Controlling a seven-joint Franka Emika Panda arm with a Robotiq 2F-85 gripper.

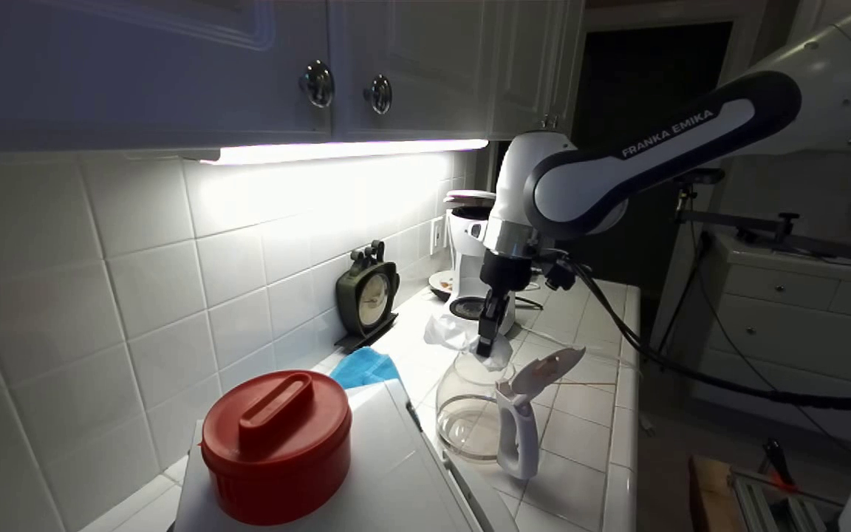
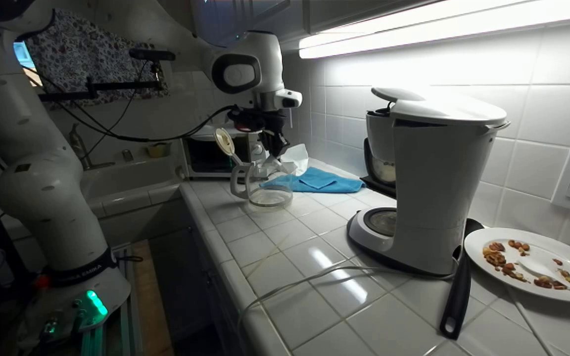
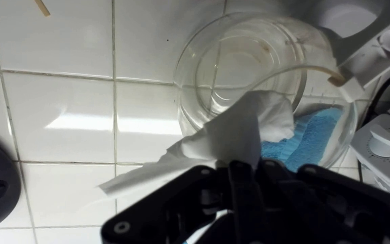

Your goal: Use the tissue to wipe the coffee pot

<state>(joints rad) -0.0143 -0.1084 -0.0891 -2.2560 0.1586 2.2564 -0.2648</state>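
White tiled wall (image 1: 159,295); bright strip light (image 1: 351,151) under cabinets (image 1: 418,74); patterned curtain (image 2: 97,57).

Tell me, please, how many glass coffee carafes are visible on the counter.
1: the glass coffee carafe stands on the white-tiled counter, below the gripper holding the paper tissue. Another could be hidden.
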